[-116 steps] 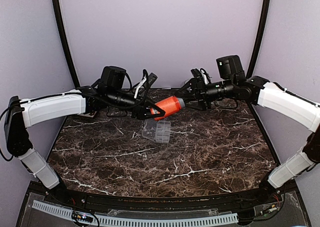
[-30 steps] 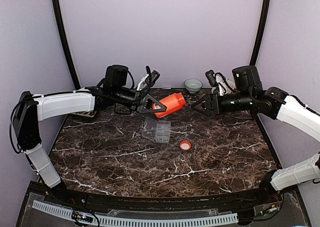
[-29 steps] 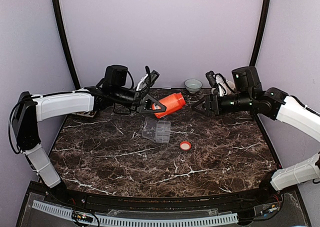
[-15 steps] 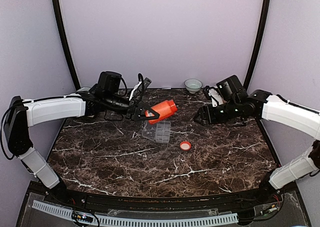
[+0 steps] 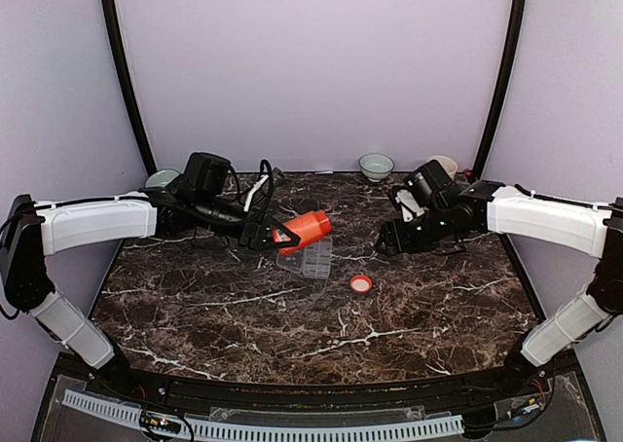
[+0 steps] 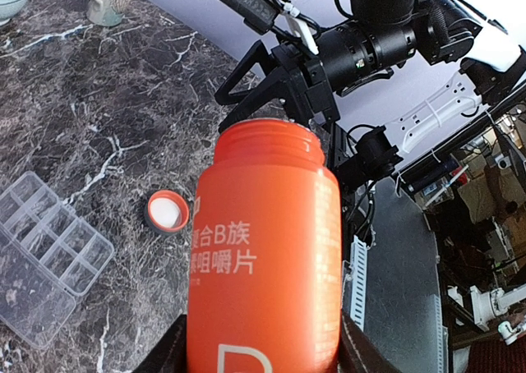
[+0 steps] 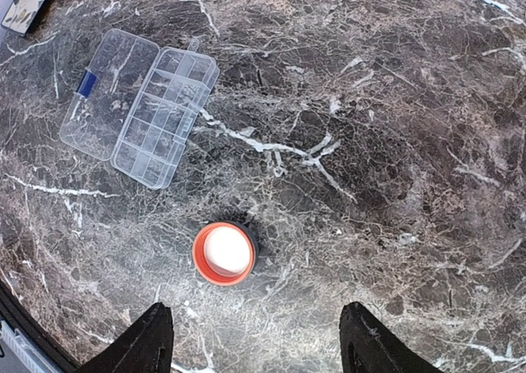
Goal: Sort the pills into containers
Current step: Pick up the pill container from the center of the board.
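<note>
An orange plastic bottle [image 6: 267, 258] is gripped around its lower body by the left gripper [image 5: 277, 236] and held in the air over the dark, white-veined marble table [image 5: 243, 315]. White characters reading "合B族" above "咀嚼片" are printed on its smooth cylindrical side, with part of one large white letter cut off below them. Its threaded neck is uncovered. From the top camera the bottle is seen lying close to level, its open mouth turned toward the right arm.

Its round cap [image 5: 360, 284], orange at the rim and white inside, is laid on the marble, inner face up, well apart from the bottle.

The clear plastic organiser box [image 5: 305, 257] is found flat on the table near the middle, just below and in front of the raised bottle. It is opened out, two thin rectangular halves side by side, and a grid of small square compartments is seen through the plastic. Its long axis is set roughly from the near edge toward the back wall, slightly skewed.

The right gripper [image 5: 384, 244] is held above the marble to the right of the box, its jaws spread with nothing between them.
</note>
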Robot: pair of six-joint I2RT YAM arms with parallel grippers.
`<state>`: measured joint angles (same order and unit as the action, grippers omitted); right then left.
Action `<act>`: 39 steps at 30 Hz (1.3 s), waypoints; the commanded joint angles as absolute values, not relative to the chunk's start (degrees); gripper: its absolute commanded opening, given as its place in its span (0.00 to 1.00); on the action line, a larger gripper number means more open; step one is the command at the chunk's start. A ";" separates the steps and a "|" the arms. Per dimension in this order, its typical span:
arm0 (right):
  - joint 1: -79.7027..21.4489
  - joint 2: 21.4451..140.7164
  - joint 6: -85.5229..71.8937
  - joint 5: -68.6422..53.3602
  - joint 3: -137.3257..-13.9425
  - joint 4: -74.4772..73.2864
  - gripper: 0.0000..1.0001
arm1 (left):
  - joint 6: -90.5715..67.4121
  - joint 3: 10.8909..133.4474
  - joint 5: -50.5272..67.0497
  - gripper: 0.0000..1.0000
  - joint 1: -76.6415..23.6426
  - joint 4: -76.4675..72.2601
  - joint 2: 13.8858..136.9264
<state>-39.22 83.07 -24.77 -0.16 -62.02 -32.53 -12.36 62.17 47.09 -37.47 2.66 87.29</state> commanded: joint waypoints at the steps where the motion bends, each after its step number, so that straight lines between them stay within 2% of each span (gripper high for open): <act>1: -39.25 84.45 -25.67 -0.29 -62.82 -28.84 0.69 | -12.92 58.79 45.50 0.00 -37.15 -0.11 84.14; 12: -39.26 90.76 -25.57 -0.79 -68.75 -26.19 0.68 | -16.73 50.80 42.89 0.00 -37.17 -9.64 83.76; 39: -39.25 109.04 -27.00 -5.56 -81.46 -24.40 0.68 | -17.54 49.31 37.44 0.00 -37.16 -14.51 92.76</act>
<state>-39.22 107.31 -26.11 -3.99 -79.66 -25.52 -17.82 49.71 37.52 -37.39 -12.38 92.31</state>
